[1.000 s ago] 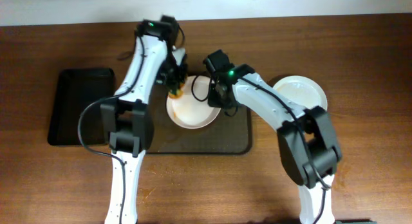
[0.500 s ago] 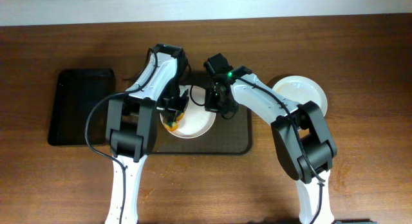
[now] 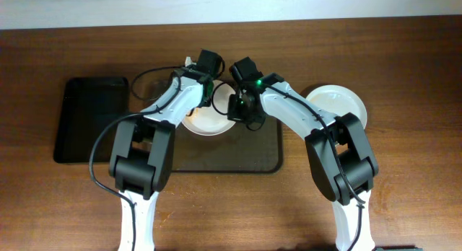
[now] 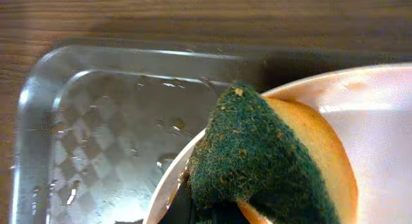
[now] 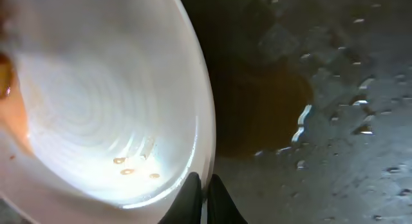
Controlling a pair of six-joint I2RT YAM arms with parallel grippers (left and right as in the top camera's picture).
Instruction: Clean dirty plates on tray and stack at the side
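Note:
One white plate (image 3: 208, 123) lies on the dark grey-brown tray (image 3: 253, 153), tilted up at its right side. My right gripper (image 3: 237, 111) is shut on the plate's right rim; the right wrist view shows its fingers (image 5: 205, 188) pinching the rim of the plate (image 5: 96, 102), which has a few orange sauce spots. My left gripper (image 3: 204, 99) is shut on a green and yellow sponge (image 4: 270, 159) pressed on the plate's far edge (image 4: 380, 121). Its fingers (image 4: 219, 211) are mostly hidden under the sponge. The wet tray (image 4: 96, 121) lies beyond.
A smaller black tray (image 3: 92, 120) sits at the left. White plates (image 3: 338, 103) are stacked on the table to the right of the tray. A brown sauce puddle (image 5: 270, 108) and water drops lie on the tray beside the held plate.
My left gripper has swept the sponge from the plate's near left side up to its far edge. The plate has shifted a little toward the back; the right gripper still holds its rim.

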